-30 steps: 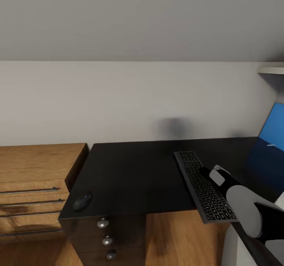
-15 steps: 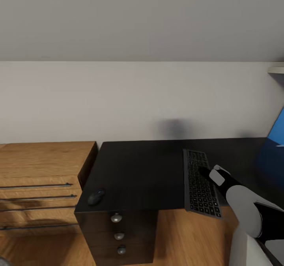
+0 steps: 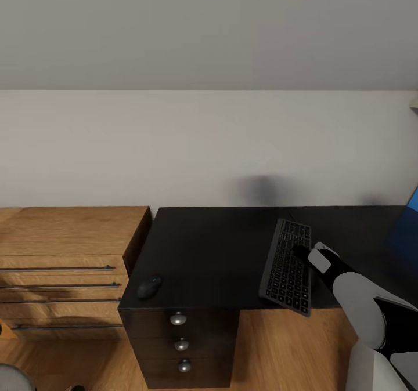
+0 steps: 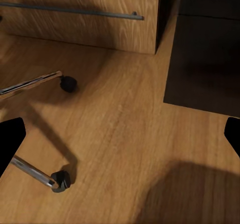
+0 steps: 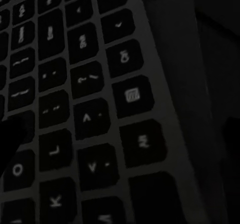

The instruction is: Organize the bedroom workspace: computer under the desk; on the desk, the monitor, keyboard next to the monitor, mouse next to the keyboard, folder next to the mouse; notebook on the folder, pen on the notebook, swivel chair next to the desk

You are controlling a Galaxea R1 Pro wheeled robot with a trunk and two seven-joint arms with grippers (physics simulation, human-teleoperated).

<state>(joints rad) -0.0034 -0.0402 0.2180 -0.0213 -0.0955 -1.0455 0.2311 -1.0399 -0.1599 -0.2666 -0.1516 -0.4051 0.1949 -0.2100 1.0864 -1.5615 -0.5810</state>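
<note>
The keyboard (image 3: 286,266) lies on the desk (image 3: 215,252) near its front edge, one end poking out over it. The right gripper (image 3: 302,254) is open over the keyboard's side. The mouse (image 3: 149,286) sits at the front left corner. I think the keyboard step is in hand. Next, it needs sliding fully onto the desk.

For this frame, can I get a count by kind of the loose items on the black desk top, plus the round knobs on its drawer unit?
Slim black keyboard with dark grey keys: 1
Small rounded black mouse: 1
Round silver drawer knobs: 3
Total: 5
</note>
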